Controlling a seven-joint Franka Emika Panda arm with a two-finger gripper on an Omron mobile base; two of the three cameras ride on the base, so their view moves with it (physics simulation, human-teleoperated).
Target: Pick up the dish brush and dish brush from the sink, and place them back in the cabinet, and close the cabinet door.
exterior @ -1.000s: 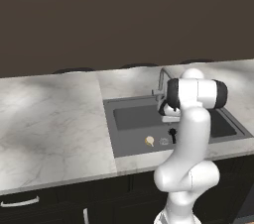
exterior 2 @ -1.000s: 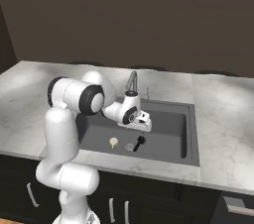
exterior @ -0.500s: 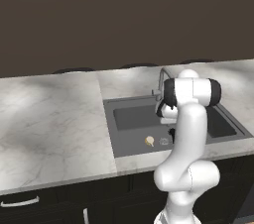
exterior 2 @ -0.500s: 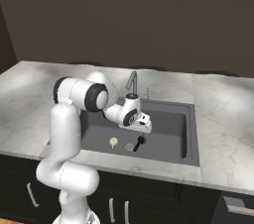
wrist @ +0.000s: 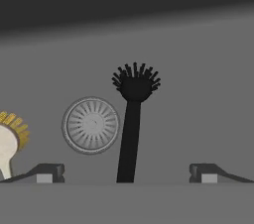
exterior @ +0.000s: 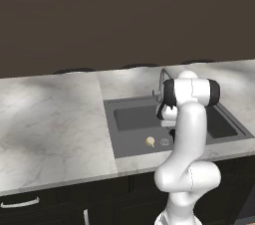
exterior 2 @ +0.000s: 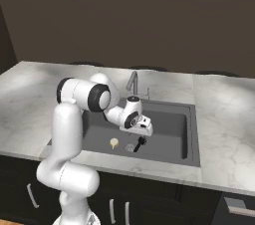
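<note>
The pale cream round-headed dish brush with yellow bristles [wrist: 10, 141] lies at the far left edge of the hand view, flat on the floor of the dark grey recessed sink [wrist: 198, 94]. Right of it sits the round ribbed drain [wrist: 91, 125], then the all-black dish brush [wrist: 131, 119] at centre, its handle running down between the fingertips. The claw [wrist: 126, 174] hangs wide open and empty over that handle, apparently lined up to straddle it. The black brush looks like the first pick.
</note>
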